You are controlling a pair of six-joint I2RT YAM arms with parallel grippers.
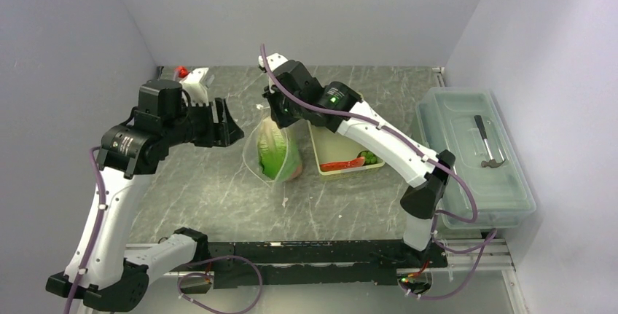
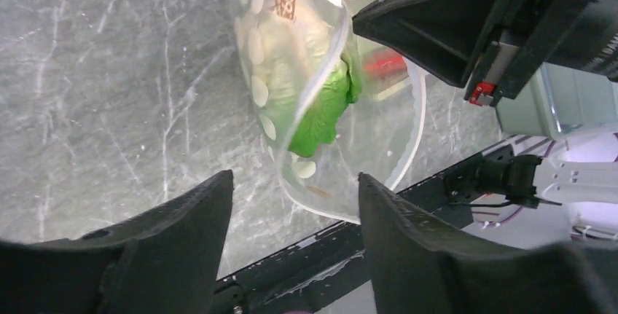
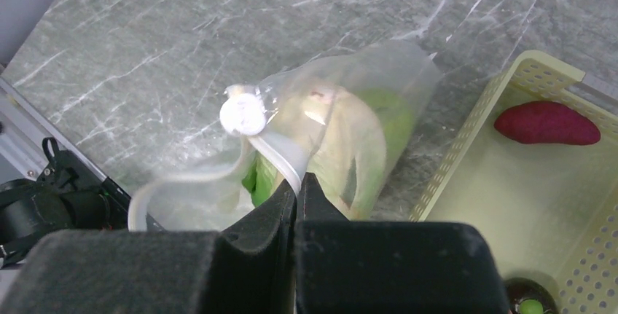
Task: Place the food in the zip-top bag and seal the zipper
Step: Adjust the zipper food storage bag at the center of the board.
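Hanging by one lip of its mouth, the zip-top bag (image 1: pixel 271 152) sits mid-counter with its long axis running from the pinched top down to a bottom that appears to rest on the counter (image 1: pixel 204 190). We see the right jaws closed tight on the whitish zipper (image 3: pixel 273 155). The other lip sags open in a loose loop. The film is clear, floppy and dotted white. Inside we see the crinkled green lettuce (image 2: pixel 321 114) against a pale rounded piece that we cannot identify.

The left jaws stand wide and empty just to the bag's left, level with its mouth and facing the open loop. We judge this to be the relation that governs the next move, since only the left arm is free.

The remaining food lies on the far side of the bag from that arm, in the perforated yellow-green basket (image 3: pixel 466 143) just beside it. There we see a smooth red strip (image 3: pixel 546 123) and a dark green pepper-like vegetable. The bag is therefore only partly filled, and we judge that sealing is some way off.
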